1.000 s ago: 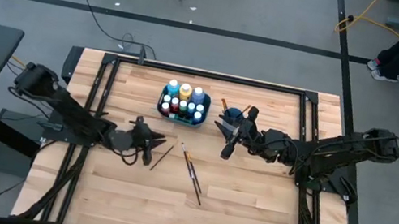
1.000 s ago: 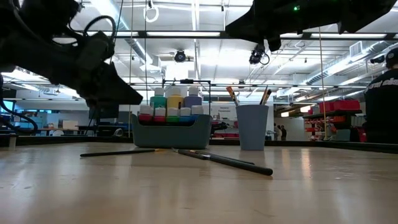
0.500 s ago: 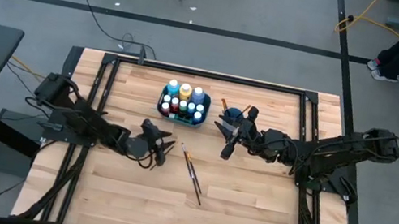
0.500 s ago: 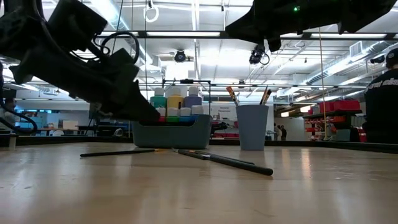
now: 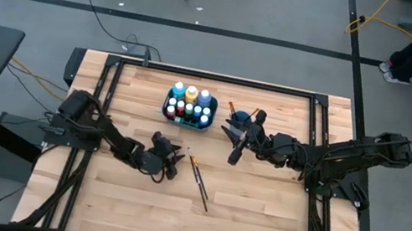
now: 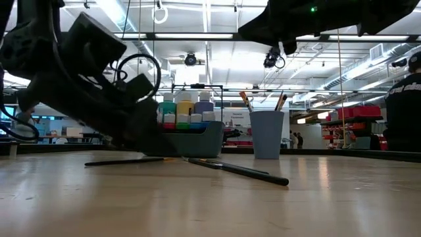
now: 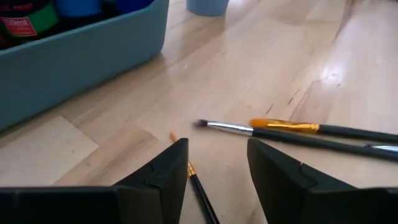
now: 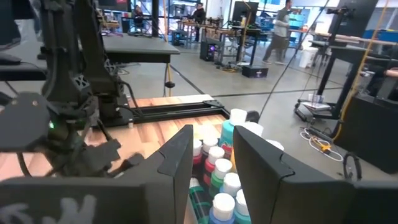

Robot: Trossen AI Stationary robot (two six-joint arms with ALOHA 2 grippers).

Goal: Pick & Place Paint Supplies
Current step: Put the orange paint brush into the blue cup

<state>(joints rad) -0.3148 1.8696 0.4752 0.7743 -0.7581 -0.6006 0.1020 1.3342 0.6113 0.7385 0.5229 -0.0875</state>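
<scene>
Left hand (image 5: 173,163) advanced, open, empty, over one of three brushes (image 5: 199,180).

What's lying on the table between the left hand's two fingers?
In the left wrist view, a thin dark-handled paintbrush lies on the bare wood between the open left hand's fingers, its orange tip pointing toward the teal bin.
</scene>
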